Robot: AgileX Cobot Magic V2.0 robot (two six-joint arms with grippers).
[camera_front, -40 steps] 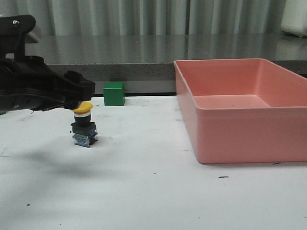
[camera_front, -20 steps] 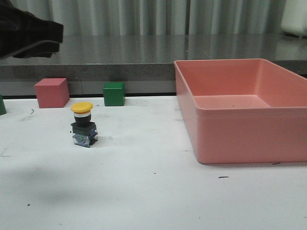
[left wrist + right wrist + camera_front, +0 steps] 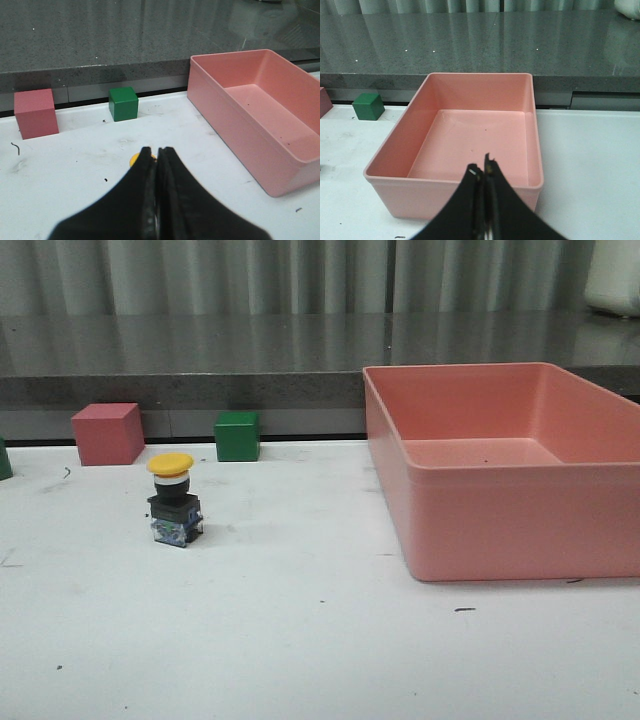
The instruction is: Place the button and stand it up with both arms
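The button (image 3: 173, 499) stands upright on the white table, yellow cap on top, black base with bluish contacts below, left of centre. No arm shows in the front view. In the left wrist view my left gripper (image 3: 156, 150) is shut and empty, raised above the table, with a sliver of the yellow cap (image 3: 134, 160) showing just past its tips. In the right wrist view my right gripper (image 3: 482, 167) is shut and empty, held up short of the pink bin (image 3: 445, 197).
A large pink bin (image 3: 480, 525) fills the right side of the table. A green cube (image 3: 237, 435) and a pink cube (image 3: 107, 433) sit at the back left by the grey counter edge. A dark green piece (image 3: 3, 458) shows at the far left edge.
My left gripper moved away from the button's cap, rose up and to the left, and has left the front view. The button stays standing in place.
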